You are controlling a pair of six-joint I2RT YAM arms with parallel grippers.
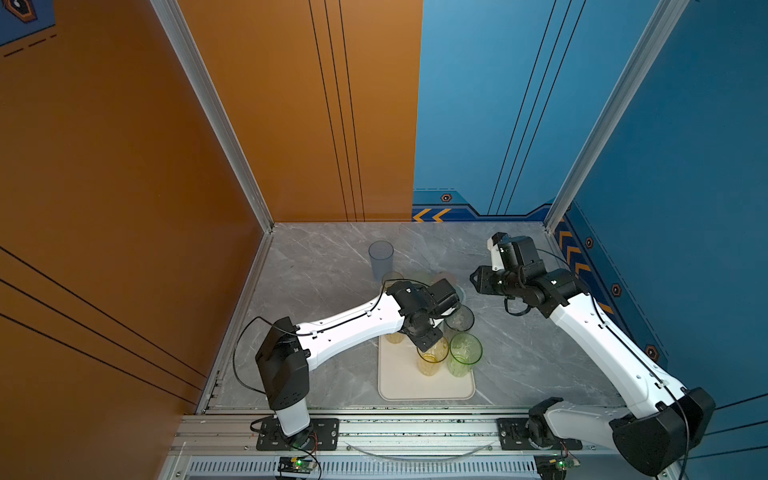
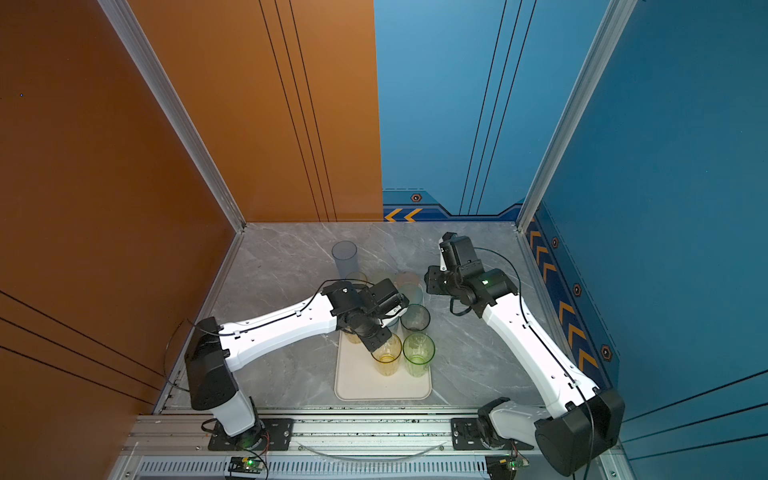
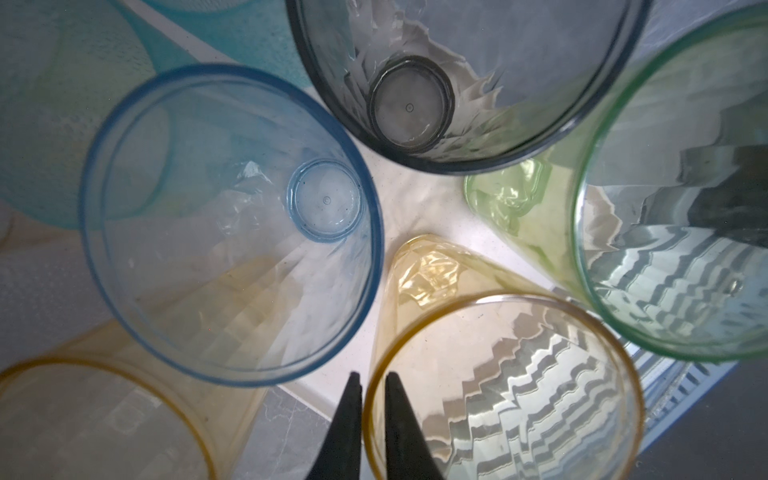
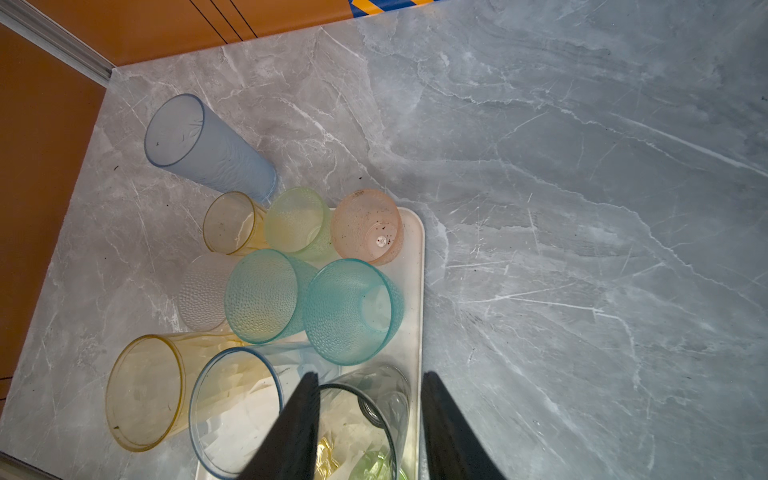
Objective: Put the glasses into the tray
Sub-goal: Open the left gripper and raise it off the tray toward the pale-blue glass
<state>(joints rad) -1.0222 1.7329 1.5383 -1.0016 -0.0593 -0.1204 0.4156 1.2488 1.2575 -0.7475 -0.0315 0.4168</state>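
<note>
Yellow glass [image 1: 432,359] is standing in the tray [image 1: 415,388], and your left gripper [image 3: 372,376] is slightly open around its rim: one finger inside, one outside, the thin wall loose between them. This looks like the set-down, so letting go is the step in hand.

Check that the base sits flat, then gently part the jaws further and lift straight up. Drag sideways and the inside finger could hook the wall and tip it. It's tight in here: the green glass [image 1: 464,353] is just beside it, and the blue glass [image 3: 232,224] and grey glass [image 3: 457,75] crowd in close in the left wrist view.

Your left arm is stretched from its base toward the middle, with the wrist folded over so the gripper points down onto the tray. Your right arm is elbowed up on the right side. The right gripper [image 4: 370,375] is raised apart from the cluster, jaws parted and empty, looking down over the grey glass. Hold it out of the lift path.

One tall blue glass [image 1: 380,257] is plainly out on the table [image 1: 324,266], beyond the tray. I'd call that a likely next pick.
</note>
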